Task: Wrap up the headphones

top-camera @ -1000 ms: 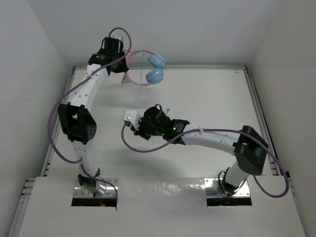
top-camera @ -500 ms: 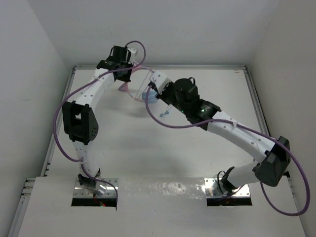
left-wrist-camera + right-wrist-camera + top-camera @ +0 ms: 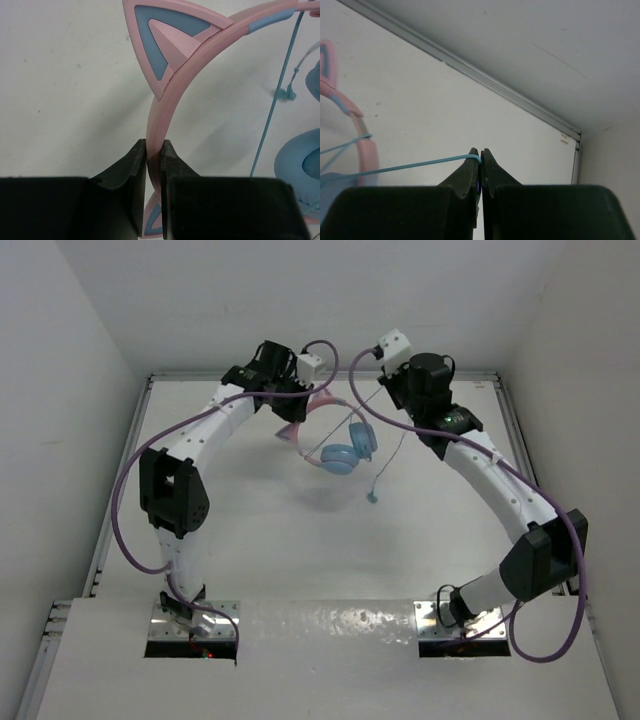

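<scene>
Status: headphones held off the counter, far centre, between the arms. Pink headband pinched in left end effector; pale blue cable pinched in right end effector, running leftward to the ear cups. Right arm looks best placed for the next loop around the headband. Top and left wrist views show the plug dangling free.
</scene>
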`<act>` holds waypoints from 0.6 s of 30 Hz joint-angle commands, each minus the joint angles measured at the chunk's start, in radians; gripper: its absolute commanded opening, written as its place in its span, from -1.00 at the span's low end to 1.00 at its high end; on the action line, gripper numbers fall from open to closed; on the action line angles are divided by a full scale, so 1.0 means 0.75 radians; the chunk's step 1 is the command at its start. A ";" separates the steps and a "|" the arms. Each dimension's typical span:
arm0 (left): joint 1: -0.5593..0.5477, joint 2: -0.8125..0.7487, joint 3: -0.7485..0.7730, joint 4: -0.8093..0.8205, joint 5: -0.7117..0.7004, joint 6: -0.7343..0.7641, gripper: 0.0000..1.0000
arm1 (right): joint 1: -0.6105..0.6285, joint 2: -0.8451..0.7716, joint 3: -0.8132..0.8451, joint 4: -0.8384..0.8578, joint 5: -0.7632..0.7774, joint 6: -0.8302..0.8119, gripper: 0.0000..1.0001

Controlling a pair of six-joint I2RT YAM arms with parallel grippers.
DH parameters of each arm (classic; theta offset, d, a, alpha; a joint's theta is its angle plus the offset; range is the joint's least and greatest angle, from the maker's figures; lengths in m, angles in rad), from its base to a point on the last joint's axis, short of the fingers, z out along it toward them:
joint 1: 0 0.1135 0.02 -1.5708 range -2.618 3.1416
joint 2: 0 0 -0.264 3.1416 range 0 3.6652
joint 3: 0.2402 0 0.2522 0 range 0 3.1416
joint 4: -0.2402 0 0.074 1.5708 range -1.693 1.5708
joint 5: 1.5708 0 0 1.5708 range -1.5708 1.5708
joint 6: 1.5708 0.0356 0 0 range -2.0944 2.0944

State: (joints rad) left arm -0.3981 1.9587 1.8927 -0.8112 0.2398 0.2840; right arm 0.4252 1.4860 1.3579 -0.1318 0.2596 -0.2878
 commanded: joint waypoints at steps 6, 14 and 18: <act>-0.009 -0.092 0.143 -0.188 0.345 0.135 -1.00 | -0.186 0.052 0.063 0.127 -0.117 0.240 -1.00; -0.019 -0.088 0.180 -0.207 0.314 0.120 -1.00 | -0.186 0.127 0.075 0.168 -0.154 0.296 -1.00; -0.015 -0.086 0.266 -0.229 0.333 0.080 -1.00 | -0.193 0.164 0.018 0.210 -0.168 0.345 -1.00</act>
State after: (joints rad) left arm -0.4110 1.9541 2.0129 -0.9237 0.4301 0.3389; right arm 0.3103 1.5974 1.3563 -0.0967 0.0940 -0.0742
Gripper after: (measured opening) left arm 0.106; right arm 0.003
